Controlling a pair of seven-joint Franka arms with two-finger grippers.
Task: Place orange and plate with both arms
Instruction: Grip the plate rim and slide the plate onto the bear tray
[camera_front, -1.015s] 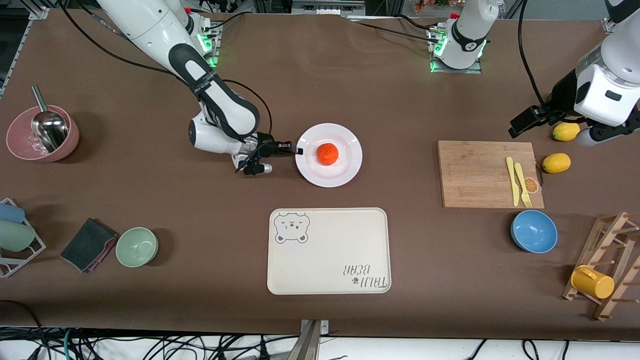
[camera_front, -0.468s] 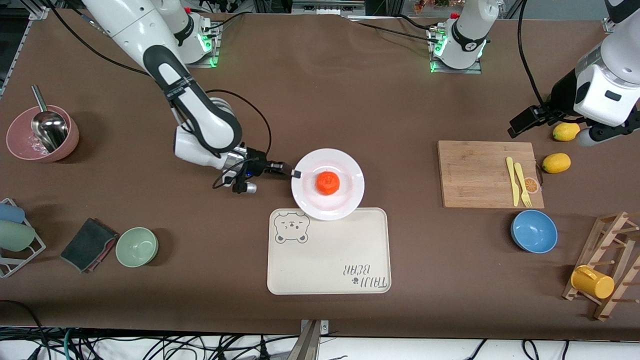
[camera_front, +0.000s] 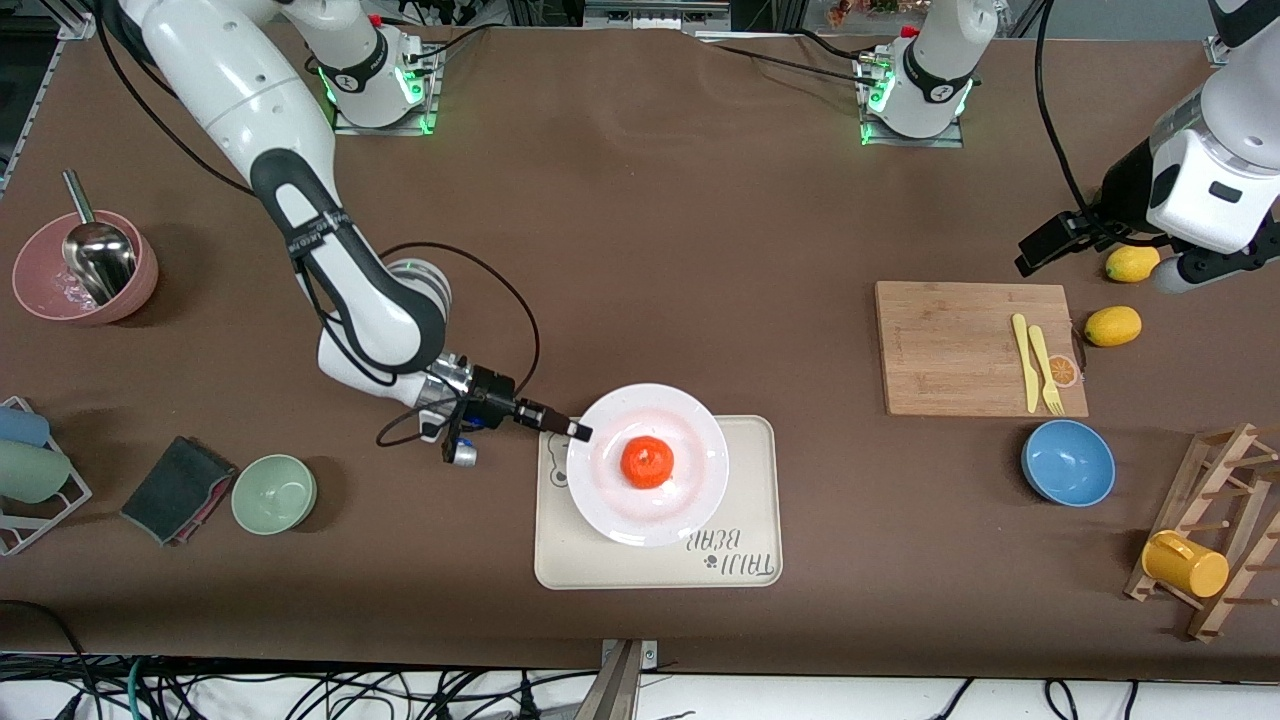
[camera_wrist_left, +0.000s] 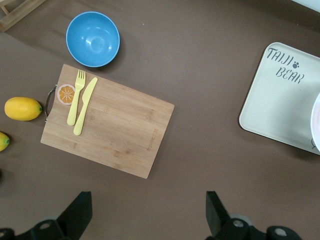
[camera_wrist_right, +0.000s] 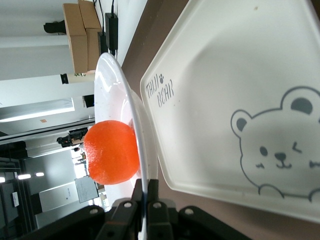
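One plate with orange now over tray, right pincer clamped on rim, left pincer spread, empty

You have a brown surface carrying a cream bear-print tray, bamboo cutting board, blue bowl and yellow lemons.

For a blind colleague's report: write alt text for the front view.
The right gripper pinches the rim of a white plate carrying an orange, over a cream tray. The left gripper waits over the table's end near two lemons.
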